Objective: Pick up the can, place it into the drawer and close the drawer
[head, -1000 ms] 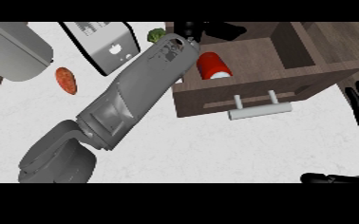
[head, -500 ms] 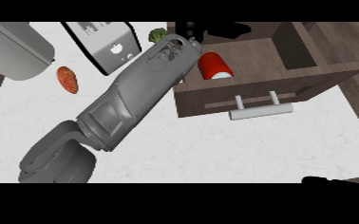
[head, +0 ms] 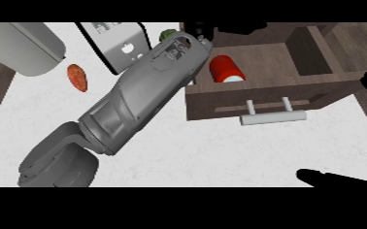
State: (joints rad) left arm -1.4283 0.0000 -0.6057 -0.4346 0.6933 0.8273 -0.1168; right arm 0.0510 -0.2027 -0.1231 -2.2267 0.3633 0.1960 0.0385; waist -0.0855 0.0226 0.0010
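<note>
The red can [head: 227, 69] lies on its side inside the open wooden drawer [head: 215, 99], near the drawer's left wall. My left forearm [head: 147, 94] runs from the lower left up to the drawer's far left corner. The black left hand [head: 219, 27] shows only partly at the picture's top, beyond the can and apart from it. The drawer's pale bar handle [head: 271, 118] faces me. At the lower right edge, my right hand [head: 326, 177] shows mainly as its dark thumb pointing left, below the drawer front.
A grey rounded appliance [head: 32, 48] stands at the upper left with a white box [head: 114, 43] beside it. A red-orange item [head: 76, 76] lies on the white counter [head: 215, 150], and a green item [head: 168, 35] peeks out beside my left wrist.
Almost nothing. The left forearm has crept slightly towards the drawer's far side, and the can lies still in the drawer.
</note>
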